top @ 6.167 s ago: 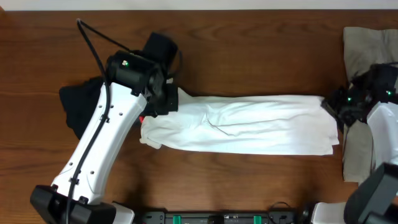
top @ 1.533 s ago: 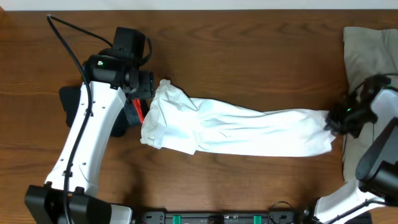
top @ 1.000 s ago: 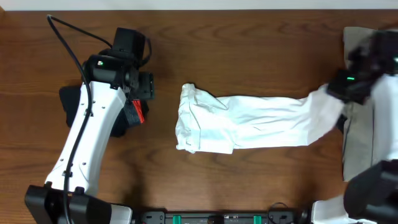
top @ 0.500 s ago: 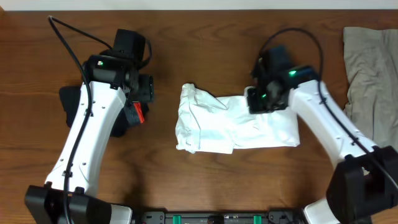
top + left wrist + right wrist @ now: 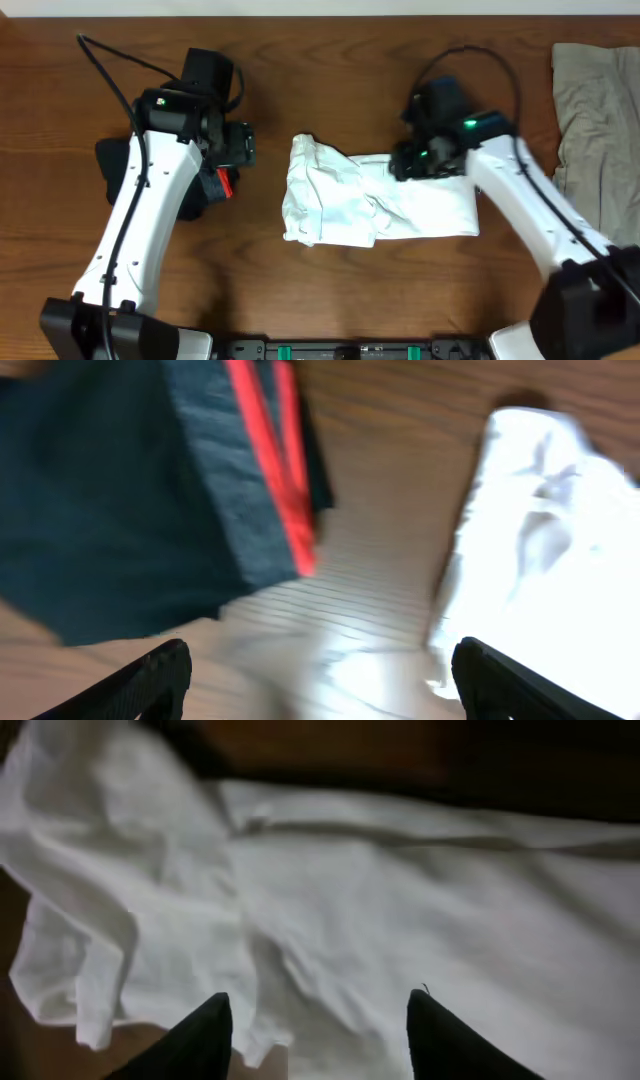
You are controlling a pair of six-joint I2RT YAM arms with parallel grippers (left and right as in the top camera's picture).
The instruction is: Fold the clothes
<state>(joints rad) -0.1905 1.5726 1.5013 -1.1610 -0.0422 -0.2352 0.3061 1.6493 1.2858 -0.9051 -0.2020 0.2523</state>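
The white T-shirt (image 5: 375,200) lies in the middle of the table, its right half doubled over to the left and its left end bunched. My right gripper (image 5: 408,165) hovers over its top edge. In the right wrist view the jaws (image 5: 320,1035) stand open, with only white T-shirt (image 5: 380,910) below them and nothing held. My left gripper (image 5: 240,145) is open to the left of the shirt, empty (image 5: 320,690), over bare wood. It sits between the black shorts (image 5: 90,510) with the grey-red waistband (image 5: 265,470) and the white T-shirt's edge (image 5: 540,560).
The black shorts (image 5: 118,170) lie at the left under my left arm. A khaki-grey garment (image 5: 595,110) is spread at the far right edge. Bare wooden table (image 5: 330,90) surrounds the shirt.
My right arm swept left with the shirt's right end, laid it over the middle and opened its jaws, letting go. The left gripper opened wide and moved left.
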